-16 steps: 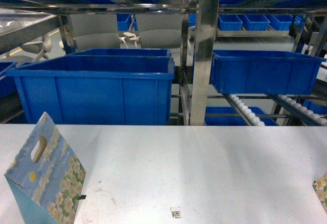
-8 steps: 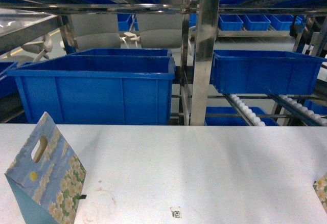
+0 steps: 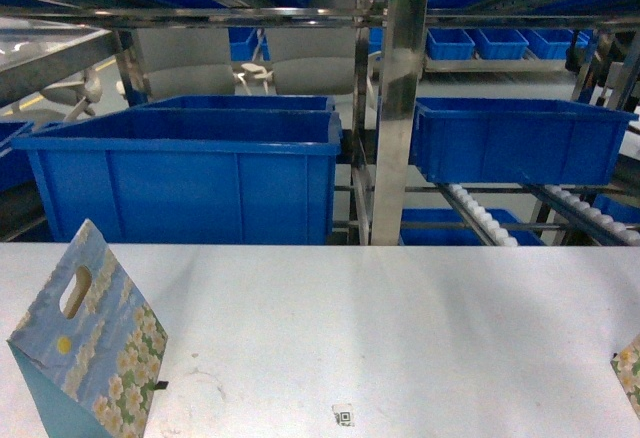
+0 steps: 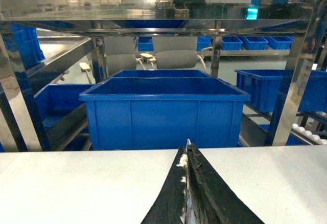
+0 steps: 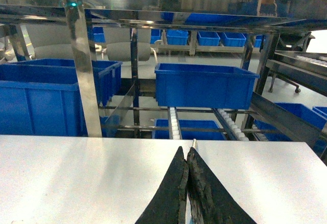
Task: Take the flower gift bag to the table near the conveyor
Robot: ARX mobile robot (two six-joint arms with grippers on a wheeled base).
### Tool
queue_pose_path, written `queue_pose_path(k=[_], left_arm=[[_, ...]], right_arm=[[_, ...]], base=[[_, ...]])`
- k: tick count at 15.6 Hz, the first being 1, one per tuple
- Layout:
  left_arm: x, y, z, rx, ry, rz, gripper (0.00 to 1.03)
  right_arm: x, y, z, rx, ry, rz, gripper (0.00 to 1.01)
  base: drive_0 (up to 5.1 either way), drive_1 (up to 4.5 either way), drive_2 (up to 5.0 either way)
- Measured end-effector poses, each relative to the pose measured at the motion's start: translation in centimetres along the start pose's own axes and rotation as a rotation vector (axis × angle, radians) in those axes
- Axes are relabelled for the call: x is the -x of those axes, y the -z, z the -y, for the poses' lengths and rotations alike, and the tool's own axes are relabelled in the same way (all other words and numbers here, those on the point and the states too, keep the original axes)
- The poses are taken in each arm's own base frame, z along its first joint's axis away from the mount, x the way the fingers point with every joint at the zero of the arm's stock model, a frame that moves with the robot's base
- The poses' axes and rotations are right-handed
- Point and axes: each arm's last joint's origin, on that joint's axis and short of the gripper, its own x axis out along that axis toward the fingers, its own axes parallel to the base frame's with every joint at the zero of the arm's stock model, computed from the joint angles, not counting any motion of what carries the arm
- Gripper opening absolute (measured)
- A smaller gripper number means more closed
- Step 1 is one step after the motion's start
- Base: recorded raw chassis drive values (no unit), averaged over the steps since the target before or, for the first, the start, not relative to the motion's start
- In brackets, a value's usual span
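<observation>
Blue bins [image 3: 190, 173] sit on steel racking [image 3: 405, 108].

We note steel racking [image 3: 400, 108] holding blue bins [image 3: 190, 173], roller tracks [image 3: 480, 216], and grey floor beyond.

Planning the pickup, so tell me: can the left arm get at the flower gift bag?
Probably yes: the flower gift bag stands alone on the table's left side; the shut left gripper holds nothing.

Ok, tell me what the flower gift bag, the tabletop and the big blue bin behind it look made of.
Flower gift bag: printed paper or thin card, matte, judging by its crisp fold and die-cut handle hole. Table: smooth matte pale grey, perhaps laminate; soft glare only. Big blue bin: moulded plastic, slightly glossy, with rolled rim and ribs.
</observation>
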Motion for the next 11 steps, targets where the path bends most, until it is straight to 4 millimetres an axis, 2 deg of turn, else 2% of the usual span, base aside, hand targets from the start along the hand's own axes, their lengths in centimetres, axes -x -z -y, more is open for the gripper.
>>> queue_pose_path(k=[3, 8, 9, 10, 11], left_arm=[[-0.01, 1.0, -0.01, 0.001, -0.003, -0.013, 0.02], [0.01, 0.86, 0.0, 0.001, 0.0, 0.003, 0.02], [0.01, 0.86, 0.0, 0.001, 0.0, 0.003, 0.04], [0.01, 0.85, 0.0, 0.001, 0.0, 0.003, 0.22], [0.01, 0.86, 0.0, 0.001, 0.0, 0.003, 0.35]], right_arm=[[0.05, 0.96, 0.0, 0.001, -0.002, 0.001, 0.02], [0.06, 0.89, 0.0, 0.002, 0.0, 0.01, 0.02], [0.06, 0.89, 0.0, 0.002, 0.0, 0.01, 0.13], [0.06, 0.89, 0.0, 0.002, 0.0, 0.01, 0.31], [0.06, 0.89, 0.0, 0.002, 0.0, 0.01, 0.44]], base=[[0.0, 0.0, 0.0], [0.0, 0.0, 0.0], [0.0, 0.0, 0.0], [0.0, 0.0, 0.0], [0.0, 0.0, 0.0]])
